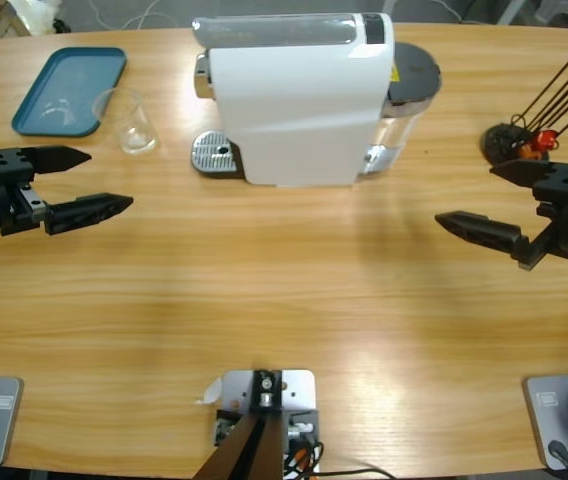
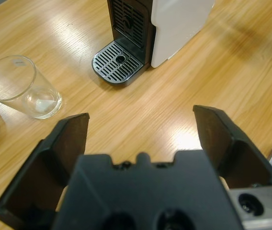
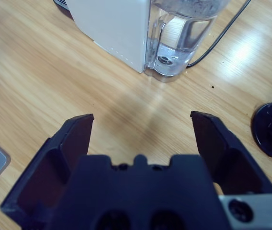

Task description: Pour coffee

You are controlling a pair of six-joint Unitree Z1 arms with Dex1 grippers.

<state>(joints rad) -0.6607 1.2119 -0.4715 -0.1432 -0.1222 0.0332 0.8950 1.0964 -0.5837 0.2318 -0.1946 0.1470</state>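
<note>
A clear glass tumbler [image 1: 136, 125] stands upright left of the white coffee machine [image 1: 299, 95], near its metal drip tray [image 1: 214, 153]. No coffee shows in the tumbler [image 2: 23, 86]; it looks empty. My left gripper [image 1: 109, 180] hovers open over the table's left side, in front of the tumbler and apart from it, holding nothing. In the left wrist view the open left gripper [image 2: 141, 117] faces the drip tray [image 2: 117, 62]. My right gripper [image 1: 467, 195] is open at the right side. It [image 3: 141, 119] faces the machine's back and its water tank [image 3: 179, 38].
A teal tray [image 1: 69, 90] lies at the back left, behind the tumbler. At the back right stands a black round base [image 1: 509, 140] with thin black rods and something orange on it. A black cable [image 3: 222, 33] runs behind the water tank.
</note>
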